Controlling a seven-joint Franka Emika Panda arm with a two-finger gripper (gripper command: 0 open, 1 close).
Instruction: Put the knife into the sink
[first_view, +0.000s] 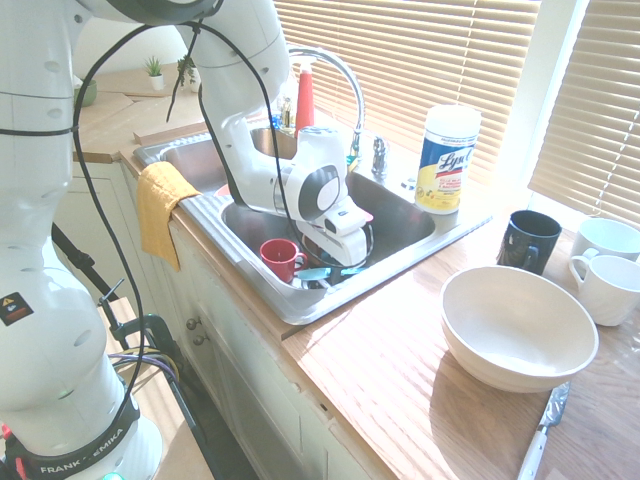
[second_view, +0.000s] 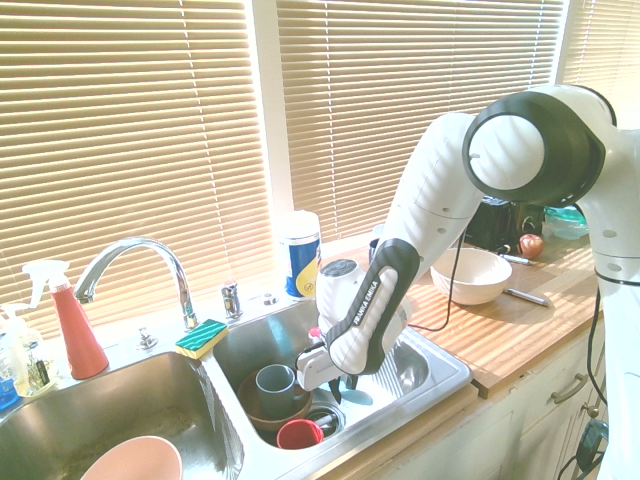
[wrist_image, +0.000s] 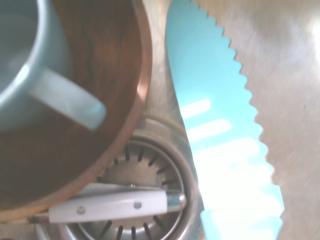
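Note:
Low inside the right basin of the steel sink (first_view: 262, 303) (second_view: 441, 384), my gripper (first_view: 334, 264) (second_view: 340, 386) is shut on the turquoise knife (first_view: 316, 272) (second_view: 357, 397). The knife's serrated blade (wrist_image: 220, 130) shows close up in the wrist view. It reaches over the basin floor beside the drain strainer (wrist_image: 150, 175). I cannot tell whether the blade touches the floor. The knife's handle is hidden by the hand.
The same basin holds a red mug (first_view: 280, 257) (second_view: 299, 433), a brown bowl (second_view: 262, 405) (wrist_image: 100, 90) with a grey-blue mug (second_view: 275, 381) in it, and a white-handled utensil (wrist_image: 110, 205) across the drain. A white bowl (first_view: 518, 326), mugs (first_view: 528, 241) and a wipes canister (first_view: 447, 158) stand on the counter.

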